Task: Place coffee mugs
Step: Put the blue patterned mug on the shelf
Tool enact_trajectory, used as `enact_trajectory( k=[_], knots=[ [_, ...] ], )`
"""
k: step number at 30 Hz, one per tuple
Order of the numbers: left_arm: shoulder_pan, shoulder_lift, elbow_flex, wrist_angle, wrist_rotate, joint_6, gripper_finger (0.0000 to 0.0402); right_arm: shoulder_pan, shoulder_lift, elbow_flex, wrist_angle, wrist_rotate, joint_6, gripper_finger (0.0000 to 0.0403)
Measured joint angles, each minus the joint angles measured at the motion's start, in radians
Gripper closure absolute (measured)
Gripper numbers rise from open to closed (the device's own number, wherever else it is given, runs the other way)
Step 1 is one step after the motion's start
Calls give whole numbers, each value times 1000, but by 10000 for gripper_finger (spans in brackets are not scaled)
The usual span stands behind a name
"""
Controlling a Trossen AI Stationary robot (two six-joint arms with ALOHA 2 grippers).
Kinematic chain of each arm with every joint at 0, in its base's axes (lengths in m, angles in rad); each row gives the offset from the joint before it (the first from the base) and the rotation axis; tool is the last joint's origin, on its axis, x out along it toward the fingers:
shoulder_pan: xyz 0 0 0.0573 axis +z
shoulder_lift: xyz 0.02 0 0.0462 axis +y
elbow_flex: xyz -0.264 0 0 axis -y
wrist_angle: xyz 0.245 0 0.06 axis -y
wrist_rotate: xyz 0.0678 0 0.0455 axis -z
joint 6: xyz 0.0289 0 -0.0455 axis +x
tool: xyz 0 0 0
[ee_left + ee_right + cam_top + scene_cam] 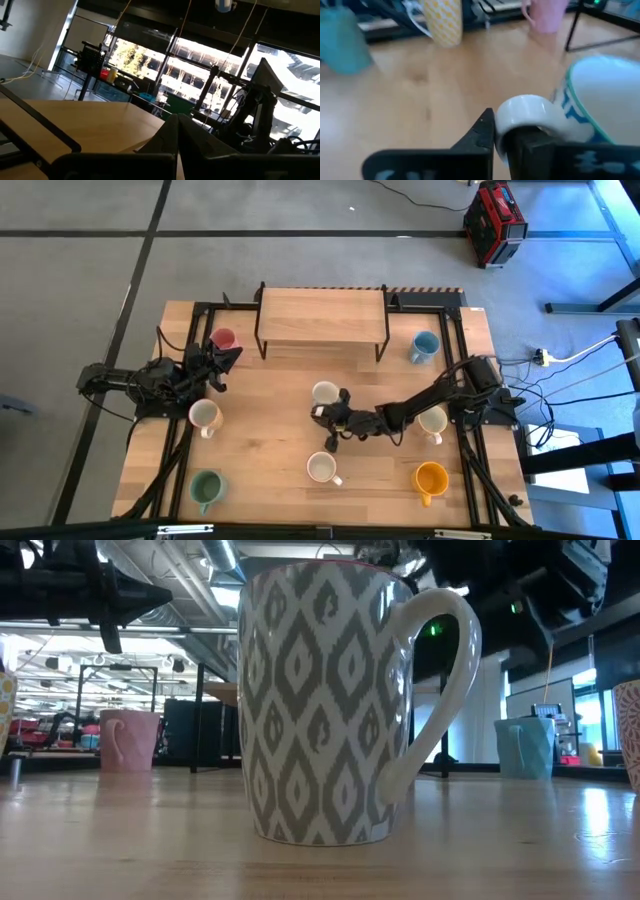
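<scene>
The right gripper [322, 412] had its jaws clamped on the handle of a white mug [325, 392] standing on the table [270, 430] just in front of the wooden shelf [321, 316]. The left gripper [226, 360] waited with jaws fully closed and empty, left of the shelf, beside the pink mug [223, 339].

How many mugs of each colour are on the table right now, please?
Cream or white mugs: 4
Pink mug: 1
Light blue mug: 1
Green mug: 1
Orange-yellow mug: 1
Total: 8 mugs
</scene>
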Motion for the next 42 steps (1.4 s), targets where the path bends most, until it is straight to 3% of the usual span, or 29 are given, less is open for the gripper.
enact_trajectory(
  k=[12,23,35,42],
  knots=[
    [0,0,6,0,-1,-2,401,-14,-226,-2,-193,-117,-12,400],
    [0,0,7,-10,8,-33,401,-111,-526,0,-411,-251,-83,401],
    [0,0,7,-26,0,-75,401,-316,-756,0,-545,-441,-187,402],
    [0,0,7,-25,-5,-75,401,-498,-792,0,-624,-648,-281,402]
  ],
)
